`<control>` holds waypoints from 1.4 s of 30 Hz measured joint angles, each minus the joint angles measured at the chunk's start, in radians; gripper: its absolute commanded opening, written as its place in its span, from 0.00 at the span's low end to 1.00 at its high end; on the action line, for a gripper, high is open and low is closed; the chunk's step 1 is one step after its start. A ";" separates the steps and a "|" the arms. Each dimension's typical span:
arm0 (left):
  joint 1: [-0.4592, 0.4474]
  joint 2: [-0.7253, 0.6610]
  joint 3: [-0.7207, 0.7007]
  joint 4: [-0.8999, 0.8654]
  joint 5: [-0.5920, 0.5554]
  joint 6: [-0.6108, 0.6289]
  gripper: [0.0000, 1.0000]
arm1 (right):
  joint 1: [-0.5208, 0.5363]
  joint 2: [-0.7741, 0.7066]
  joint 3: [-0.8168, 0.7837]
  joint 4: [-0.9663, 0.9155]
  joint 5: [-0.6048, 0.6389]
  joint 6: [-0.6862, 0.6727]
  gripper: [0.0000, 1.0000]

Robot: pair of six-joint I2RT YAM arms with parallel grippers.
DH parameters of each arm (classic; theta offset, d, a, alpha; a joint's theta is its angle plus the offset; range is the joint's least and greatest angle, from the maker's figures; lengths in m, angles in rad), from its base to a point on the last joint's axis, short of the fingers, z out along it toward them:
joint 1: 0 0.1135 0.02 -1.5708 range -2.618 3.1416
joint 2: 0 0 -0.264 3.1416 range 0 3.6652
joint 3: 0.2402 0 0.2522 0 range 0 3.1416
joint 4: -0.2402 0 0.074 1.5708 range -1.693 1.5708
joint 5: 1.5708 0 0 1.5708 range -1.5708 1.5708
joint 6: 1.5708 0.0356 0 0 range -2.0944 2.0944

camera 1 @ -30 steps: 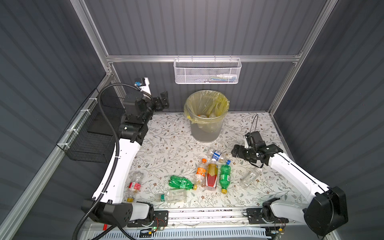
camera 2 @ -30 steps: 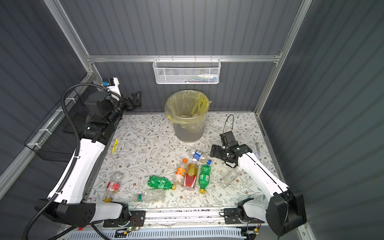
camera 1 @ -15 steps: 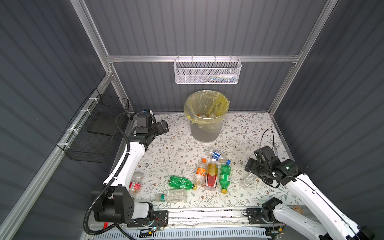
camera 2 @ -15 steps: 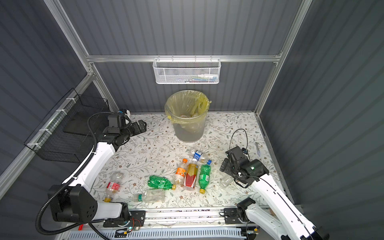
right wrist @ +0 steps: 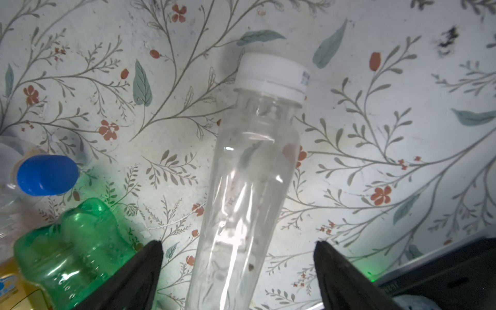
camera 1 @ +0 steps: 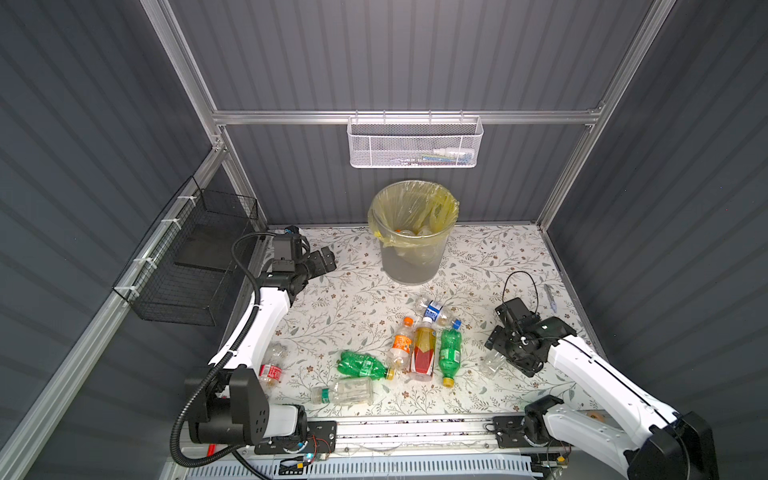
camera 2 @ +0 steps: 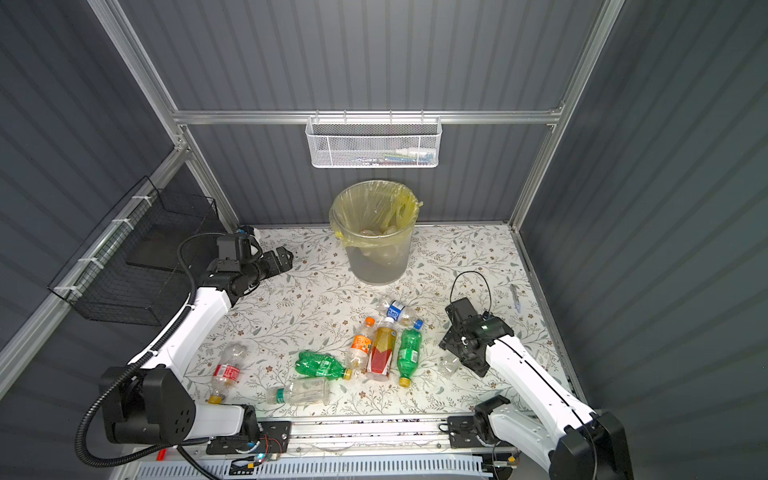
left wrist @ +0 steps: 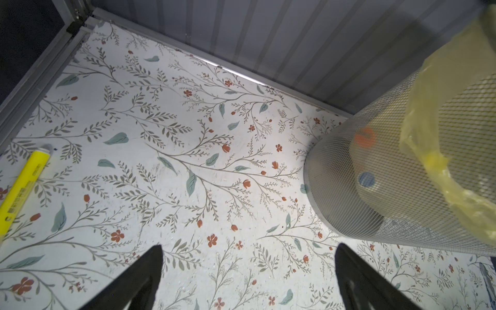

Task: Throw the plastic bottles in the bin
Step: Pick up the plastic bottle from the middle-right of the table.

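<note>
Clear plastic is framed by the right gripper (right wrist: 237,268), whose jaws are spread on either side of a white-capped bottle (right wrist: 249,161) lying on the floral table (right wrist: 402,134), with gaps seen at both fingers. The left gripper (left wrist: 248,268) is held wide open and empty near the bin (camera 1: 409,257), which stands at the table's back edge with bottles inside. More plastic bottles (camera 1: 424,345) are strewn mid-table.

The left arm (camera 1: 268,316) and right arm (camera 1: 594,374) share glossy white shells and rounded black joints. A ribbed black hose (camera 1: 173,436) runs along the left one, and a thin black wire (camera 1: 519,273) loops off the right. The left end effector (left wrist: 249,247) and right end effector (right wrist: 237,243) have tapered matte-black fingers (left wrist: 139,281).
</note>
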 measured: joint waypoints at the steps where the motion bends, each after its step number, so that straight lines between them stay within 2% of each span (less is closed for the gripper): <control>1: 0.006 0.000 -0.006 -0.004 0.000 0.000 1.00 | -0.014 0.005 -0.009 0.021 -0.005 -0.006 0.83; 6: 0.021 -0.001 -0.016 -0.018 0.000 -0.007 1.00 | -0.053 0.028 -0.049 0.095 -0.031 -0.036 0.71; 9: 0.024 -0.001 -0.021 -0.017 0.000 -0.008 1.00 | -0.060 0.049 -0.055 0.127 -0.046 -0.057 0.69; 11: 0.024 -0.001 -0.026 -0.019 0.001 -0.012 1.00 | -0.061 0.055 -0.055 0.143 -0.050 -0.070 0.62; 24: 0.025 -0.001 -0.031 -0.040 -0.004 -0.018 1.00 | -0.109 0.019 -0.056 0.191 -0.068 -0.151 0.40; 35: 0.032 -0.001 -0.046 -0.058 -0.004 -0.018 1.00 | -0.189 -0.040 -0.001 0.183 -0.105 -0.267 0.40; 38: 0.032 -0.001 -0.046 -0.058 -0.004 -0.018 1.00 | -0.203 -0.057 0.074 0.167 -0.107 -0.314 0.40; 42: 0.032 -0.002 -0.046 -0.058 -0.005 -0.018 1.00 | -0.222 -0.063 0.259 0.184 -0.100 -0.401 0.38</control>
